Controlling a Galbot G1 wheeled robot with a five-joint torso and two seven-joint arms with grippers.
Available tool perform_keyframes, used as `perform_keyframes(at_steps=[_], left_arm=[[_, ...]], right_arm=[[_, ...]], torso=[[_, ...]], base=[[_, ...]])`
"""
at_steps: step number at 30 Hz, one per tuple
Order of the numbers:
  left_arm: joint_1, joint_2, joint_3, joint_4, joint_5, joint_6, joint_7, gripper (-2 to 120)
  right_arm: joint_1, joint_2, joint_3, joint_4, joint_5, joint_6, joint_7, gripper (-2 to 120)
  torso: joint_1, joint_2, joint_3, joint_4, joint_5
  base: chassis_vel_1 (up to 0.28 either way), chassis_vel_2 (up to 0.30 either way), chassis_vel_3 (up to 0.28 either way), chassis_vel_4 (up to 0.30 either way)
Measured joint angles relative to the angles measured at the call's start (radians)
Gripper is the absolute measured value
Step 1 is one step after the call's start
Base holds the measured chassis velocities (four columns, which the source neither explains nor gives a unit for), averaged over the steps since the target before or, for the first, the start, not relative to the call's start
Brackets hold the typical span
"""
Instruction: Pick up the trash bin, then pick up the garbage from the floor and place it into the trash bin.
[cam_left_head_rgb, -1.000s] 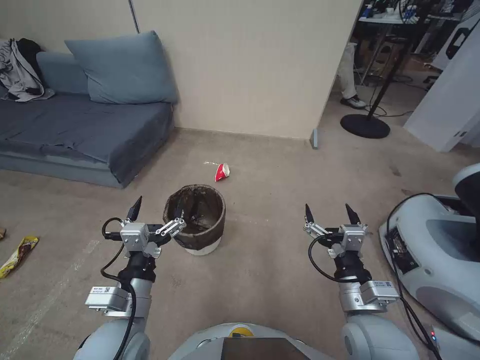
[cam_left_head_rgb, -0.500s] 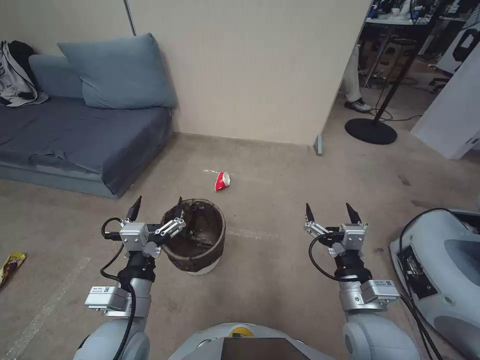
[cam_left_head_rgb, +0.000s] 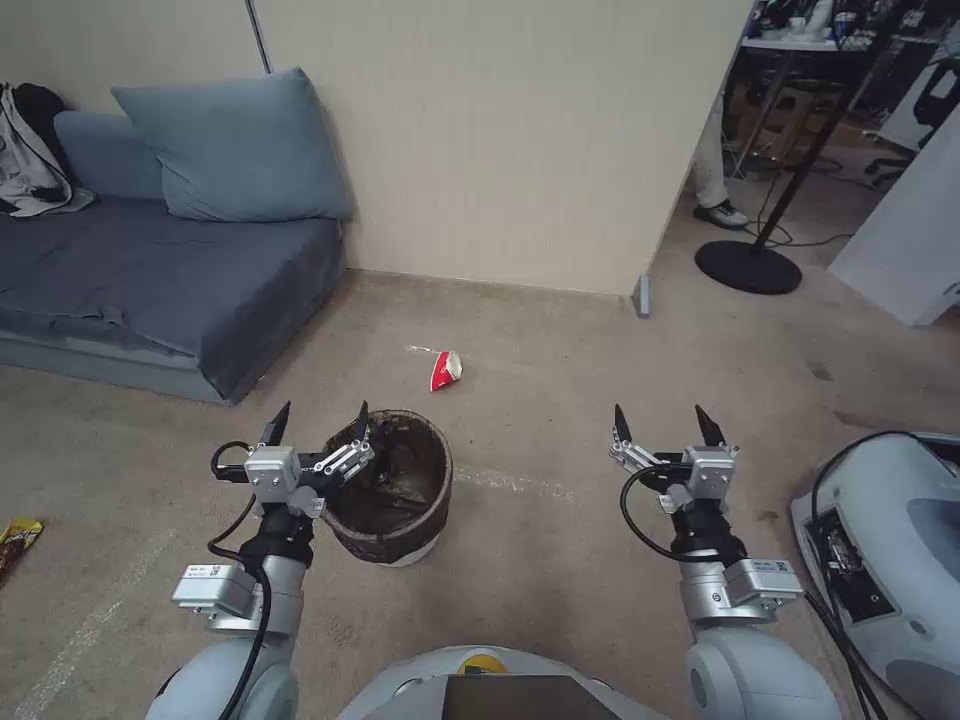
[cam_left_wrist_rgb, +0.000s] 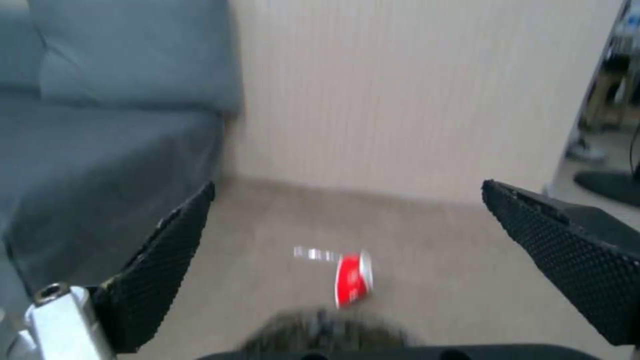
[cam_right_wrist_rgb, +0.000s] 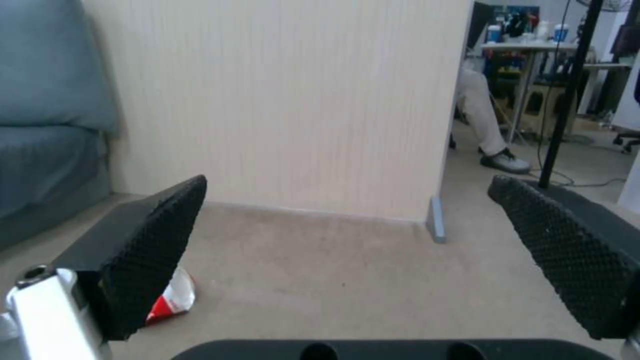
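Observation:
The trash bin (cam_left_head_rgb: 388, 492), white with a dark bag folded over its rim, stands on the carpet just in front of me. My left gripper (cam_left_head_rgb: 320, 418) is open above the bin's left rim, its right finger over the rim's edge and nothing between the fingers. The bin's rim (cam_left_wrist_rgb: 327, 327) is a dark blur low in the left wrist view. A red-and-white paper cup (cam_left_head_rgb: 445, 369) lies on its side beyond the bin, also seen as the cup (cam_left_wrist_rgb: 351, 285) and the cup (cam_right_wrist_rgb: 170, 302). A snack wrapper (cam_left_head_rgb: 15, 540) lies at the far left. My right gripper (cam_left_head_rgb: 662, 420) hangs open over bare carpet.
A blue sofa (cam_left_head_rgb: 150, 270) with a cushion fills the left. A beige wall (cam_left_head_rgb: 500, 140) ends in a corner with a grey strip (cam_left_head_rgb: 642, 295). A black round stand base (cam_left_head_rgb: 748, 268) sits beyond. Another machine's grey base (cam_left_head_rgb: 890, 560) stands at the right.
The whole view has shifted, so the camera has moved. The bin now sits nearer and lower, under my left gripper, and the wrapper appears nearer the left edge of the view. Both grippers stay open.

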Motion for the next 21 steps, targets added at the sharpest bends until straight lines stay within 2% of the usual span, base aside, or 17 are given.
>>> perform_keyframes(at_steps=[3, 9, 13, 15, 21], left_arm=[[-0.015, 0.026, -0.019, 0.0, -0.05, 0.133, -0.003, 100], [-0.058, 0.065, -0.039, 0.0, -0.109, 0.213, -0.011, 100], [-0.113, 0.109, -0.045, 0.001, -0.182, 0.313, -0.043, 100], [-0.126, 0.119, -0.047, 0.007, -0.192, 0.324, -0.048, 100], [-0.193, 0.158, -0.054, 0.063, -0.273, 0.383, -0.133, 100]], right_arm=[[0.0, -0.001, 0.0, 0.0, 0.001, 0.002, 0.004, 100], [0.0, -0.005, 0.001, 0.0, 0.003, 0.003, 0.009, 100], [0.004, -0.01, 0.003, -0.002, 0.004, 0.002, 0.016, 100], [0.004, -0.01, 0.003, -0.003, 0.004, 0.002, 0.017, 100], [0.001, -0.013, 0.002, -0.008, 0.001, -0.003, 0.021, 100]], torso=[[0.0, 0.0, 0.0, 0.0001, -0.0001], [0.0, 0.0, 0.0, 0.0, -0.0001], [0.0, 0.0, 0.0, 0.0001, -0.0002], [0.0, 0.0, 0.0, 0.0, 0.0], [0.0, 0.0, 0.0, 0.0, -0.0002]], base=[[0.0, 0.0, 0.0, 0.0], [0.0, 0.0, 0.0, 0.0], [0.0, 0.0, 0.0, 0.0], [0.0, 0.0, 0.0, 0.0], [0.0, 0.0, 0.0, 0.0]])
